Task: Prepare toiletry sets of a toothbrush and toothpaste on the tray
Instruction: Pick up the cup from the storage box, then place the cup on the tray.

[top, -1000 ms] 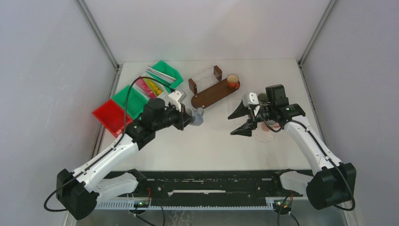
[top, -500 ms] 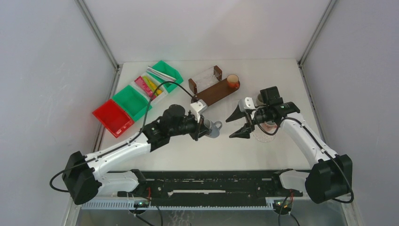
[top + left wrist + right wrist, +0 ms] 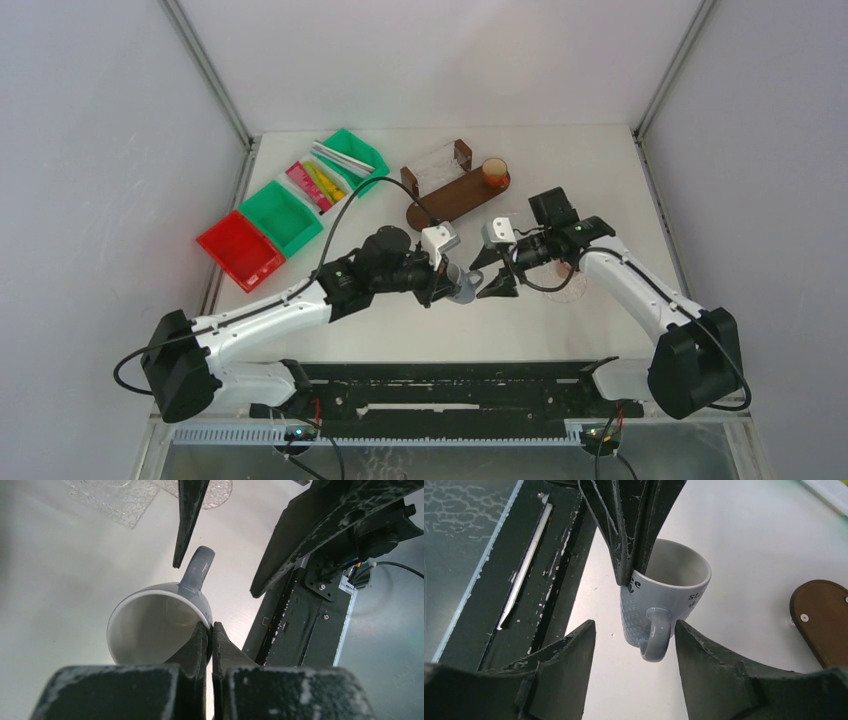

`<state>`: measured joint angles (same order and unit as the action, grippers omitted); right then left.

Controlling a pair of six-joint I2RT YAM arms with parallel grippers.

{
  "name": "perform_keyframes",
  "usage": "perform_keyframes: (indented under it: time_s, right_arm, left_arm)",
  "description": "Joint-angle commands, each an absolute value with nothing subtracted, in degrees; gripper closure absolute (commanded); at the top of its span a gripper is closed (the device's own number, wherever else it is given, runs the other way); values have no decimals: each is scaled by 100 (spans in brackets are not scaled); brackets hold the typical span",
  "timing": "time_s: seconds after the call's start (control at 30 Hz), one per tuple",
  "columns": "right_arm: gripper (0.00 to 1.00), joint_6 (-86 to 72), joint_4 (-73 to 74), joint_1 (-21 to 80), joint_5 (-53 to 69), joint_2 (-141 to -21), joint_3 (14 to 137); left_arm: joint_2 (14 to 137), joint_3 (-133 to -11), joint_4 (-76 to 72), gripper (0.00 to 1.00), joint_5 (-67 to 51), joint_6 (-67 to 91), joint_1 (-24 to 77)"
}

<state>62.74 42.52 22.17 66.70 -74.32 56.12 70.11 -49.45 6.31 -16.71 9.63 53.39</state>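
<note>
Mug (image 3: 463, 290): grey with dark lettering on its side, near the middle of the table and in front of the tray. You have it tilted, its mouth (image 3: 150, 625) turned towards the left wrist camera. Its base does not touch the table.
Left gripper (image 3: 210, 630): your fingers are pinched onto the mug's rim, one inside the wall and one outside, and they meet at the side next to the handle.
Right gripper (image 3: 634, 629): your jaws stand apart with nothing gripped. One finger is on each side of the handle (image 3: 655, 640), and neither touches it.
Arms: your two wrists point at each other across the mug, left from the left and right from the right.
Tray (image 3: 455, 198): brown and oblong, lying at a slant behind the mug.
On the tray: you have an orange cup (image 3: 493, 172) at its right end, and a clear box (image 3: 437, 165) stands behind the tray.
Toothbrushes (image 3: 338, 156): pale sticks lying across the far green bin (image 3: 362, 150) at back left.
Tubes (image 3: 316, 184): pink and yellow packs in the clear bin (image 3: 332, 200) next to it.
Other bins: a second green bin (image 3: 280, 215), then a red bin (image 3: 238, 248), in a row running towards you.
Clear disc (image 3: 566, 288): textured, flat on the table under your right forearm.
</note>
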Motion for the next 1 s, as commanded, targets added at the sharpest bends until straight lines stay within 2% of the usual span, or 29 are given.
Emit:
perform_keyframes:
  time_s: [0.0,0.13,0.23,0.37,0.57,0.73,0.87,0.97]
  right_arm:
    - [35,6267,4043,2387,6426,-7491,5624]
    - [44,6251,3998,2479,6309,-7512,5629]
    - [58,6196,3931,2552,6228,-7544,5625]
    - [82,6086,3901,2595,6156,-7620,5695]
    - [98,5715,3929,2508,6224,-7666,5901]
    - [100,5603,3954,2264,6638,-7673,5921]
    - [100,5540,3964,2041,6931,-7682,5919]
    - [100,5459,3944,1898,7182,-7688,5928]
  left_arm:
    - [6949,-5392,196,100,-1677,806,5396]
    - [6939,-5371,162,100,-1686,808,5414]
    - [6936,-5366,141,100,-1693,804,5423]
    - [6892,-5310,49,99,-1670,837,5423]
    - [6708,-5037,-385,73,-1529,1026,5418]
    - [6277,-4502,-1075,49,-1217,1396,5406]
    - [5633,-3941,-1206,32,-357,1535,5346]
    - [5097,-3400,-1505,11,75,1992,5165]
